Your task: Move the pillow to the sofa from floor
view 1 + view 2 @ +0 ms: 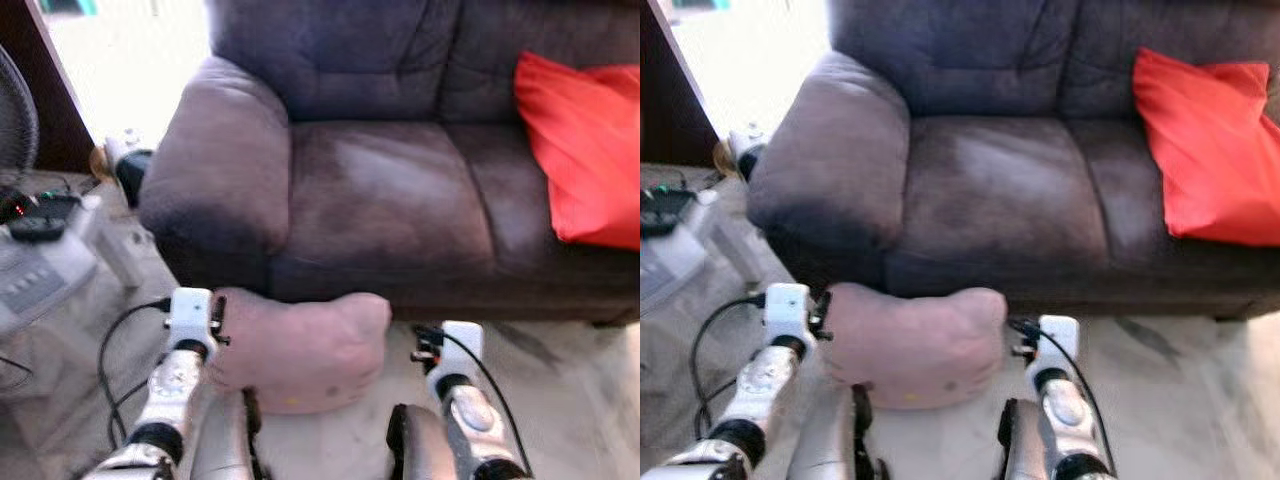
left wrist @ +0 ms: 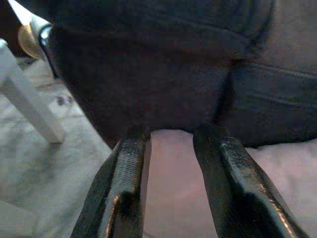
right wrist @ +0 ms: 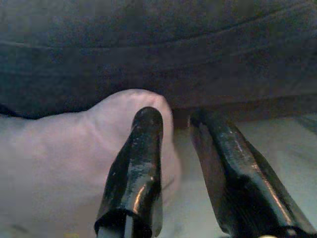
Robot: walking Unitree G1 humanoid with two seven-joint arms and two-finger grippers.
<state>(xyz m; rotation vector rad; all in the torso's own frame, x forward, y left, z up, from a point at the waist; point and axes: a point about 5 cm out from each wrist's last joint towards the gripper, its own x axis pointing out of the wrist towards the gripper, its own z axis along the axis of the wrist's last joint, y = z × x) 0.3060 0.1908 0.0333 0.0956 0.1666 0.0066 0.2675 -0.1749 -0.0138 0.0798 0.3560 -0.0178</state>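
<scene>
Silver arms, glossy black claw fingers [image 3: 136, 168]

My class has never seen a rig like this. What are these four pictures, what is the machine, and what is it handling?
This is a walking humanoid robot with two silver arms, each ending in two long black fingers. Two pictures come from cameras in its head, looking down; two come from cameras on its wrists, looking along the fingers. A pink pillow lies on the floor against a dark sofa, which holds a red cushion. The left gripper and right gripper sit at either side of the pillow, both open. Nothing is lifted yet.
</scene>
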